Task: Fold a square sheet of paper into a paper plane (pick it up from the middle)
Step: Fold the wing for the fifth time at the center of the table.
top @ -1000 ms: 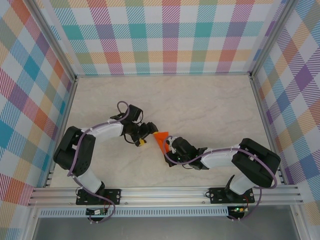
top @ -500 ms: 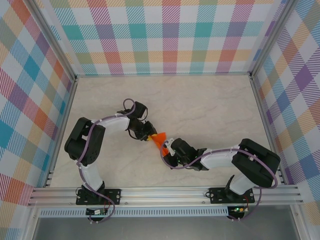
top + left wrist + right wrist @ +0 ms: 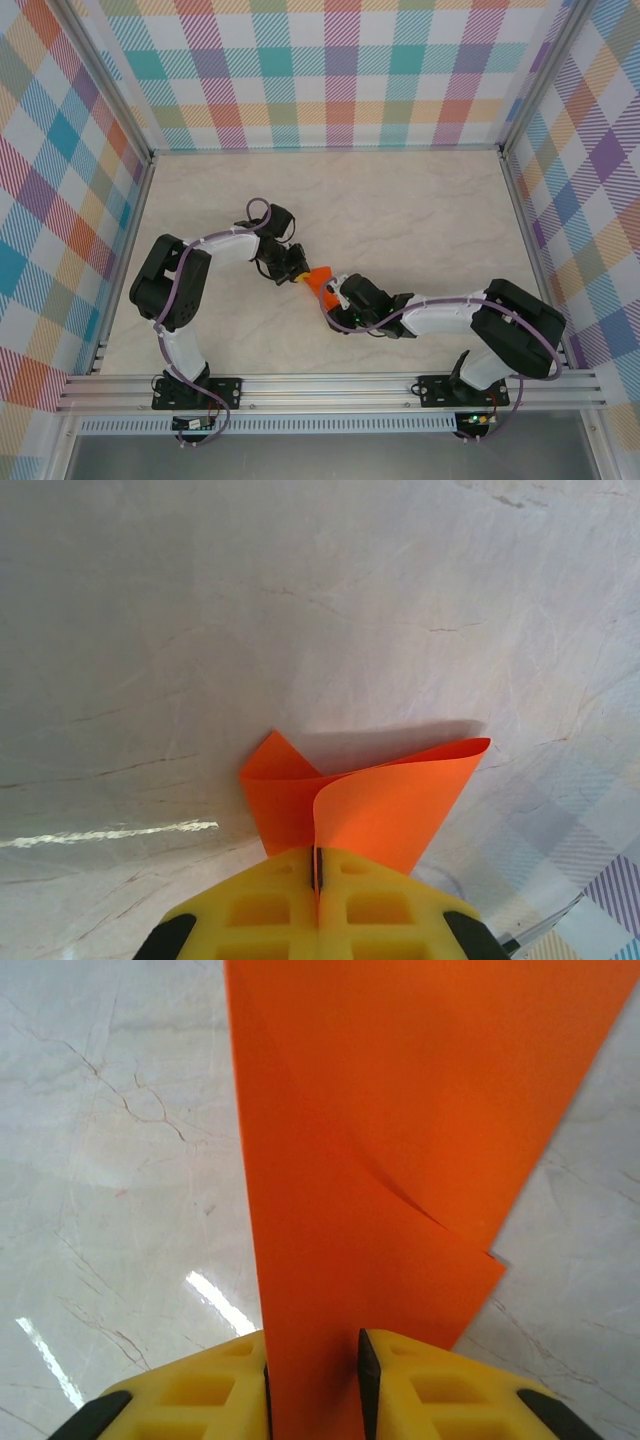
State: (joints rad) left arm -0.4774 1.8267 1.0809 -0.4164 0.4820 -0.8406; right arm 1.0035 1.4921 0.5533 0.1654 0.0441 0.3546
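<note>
The orange paper plane (image 3: 318, 279) hangs just above the marble table, between the two grippers at mid-table. My left gripper (image 3: 297, 274) reaches in from the left and is shut on it. In the left wrist view the yellow fingers (image 3: 260, 910) pinch the folded edge, and the paper plane (image 3: 385, 805) fans out beyond my left gripper (image 3: 318, 865). My right gripper (image 3: 331, 293) comes from the right. In the right wrist view the paper plane (image 3: 380, 1150) runs up between the parted jaws of my right gripper (image 3: 312, 1380), filling the space between the two pads.
The pale marble tabletop (image 3: 400, 210) is framed by aluminium rails and checked walls (image 3: 330, 70). Both arm bases sit on the near rail (image 3: 330, 385).
My left gripper shut on the paper. My right gripper's jaws, shut on the paper before, have parted.
</note>
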